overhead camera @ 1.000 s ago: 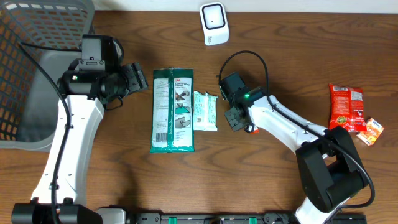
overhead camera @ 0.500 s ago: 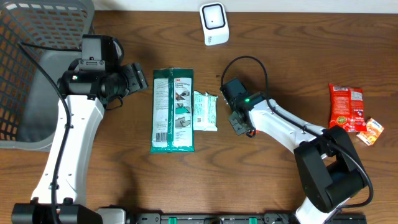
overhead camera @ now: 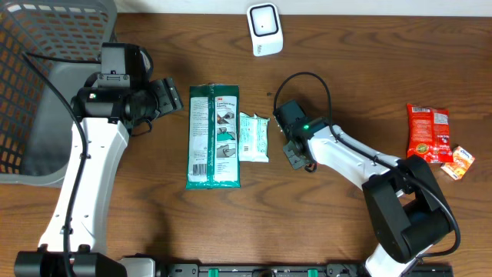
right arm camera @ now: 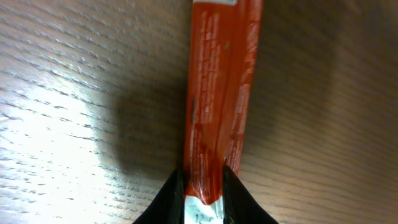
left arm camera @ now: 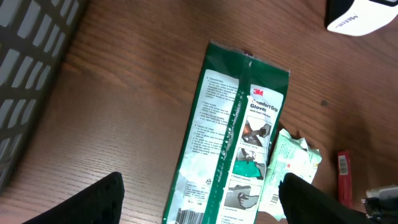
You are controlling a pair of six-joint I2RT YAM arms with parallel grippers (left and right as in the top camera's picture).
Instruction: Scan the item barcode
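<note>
One red sachet (right arm camera: 214, 93), between right claw's open fingers, straight ahead lengthwise; left claw (left arm camera: 202, 199) released.

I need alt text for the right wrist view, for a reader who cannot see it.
The right gripper has one end of a narrow red packet between its dark fingertips, not yet closed on it. A wooden table fills the background.

Overhead camera: fixed above, facing straight down, far enough to take in the whole table (overhead camera: 154, 231). Left wrist camera: near, angled down from the left onto the green glove packet (left arm camera: 227, 137), also seen overhead. Right wrist camera: very close on the red sachet (right arm camera: 217, 93).
</note>
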